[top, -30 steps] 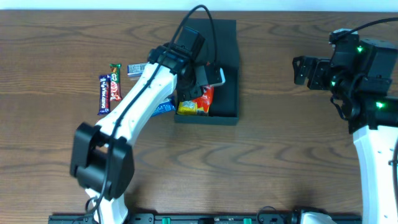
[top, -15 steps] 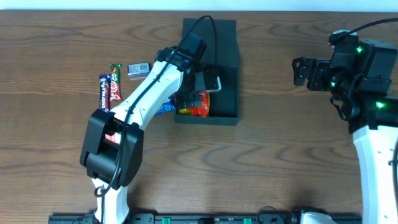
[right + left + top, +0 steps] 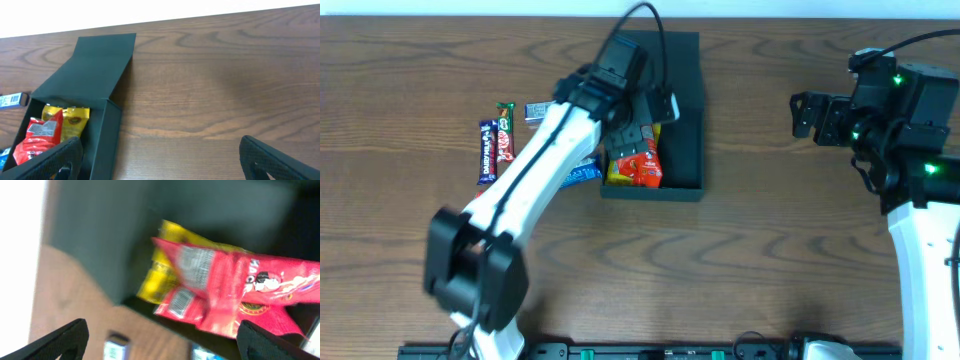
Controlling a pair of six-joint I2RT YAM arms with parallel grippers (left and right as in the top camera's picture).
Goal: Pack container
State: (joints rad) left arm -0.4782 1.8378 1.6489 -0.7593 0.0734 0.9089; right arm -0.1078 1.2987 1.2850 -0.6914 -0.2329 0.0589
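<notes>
Since half-second ago, left gripper pulling off red packet, shifting toward far side of tray. Container lying mid-table, long axis running near-to-far, flap lid lying open and flat, pointing at far edge, tray mouth facing up. Red packet and yellow packet lying touching in tray's near left corner. Left gripper hovering above, fingers spreading wide, gripping nothing. Blue packet lying just outside left wall. Right gripper hanging well right of container, fingers wide apart, empty.
</notes>
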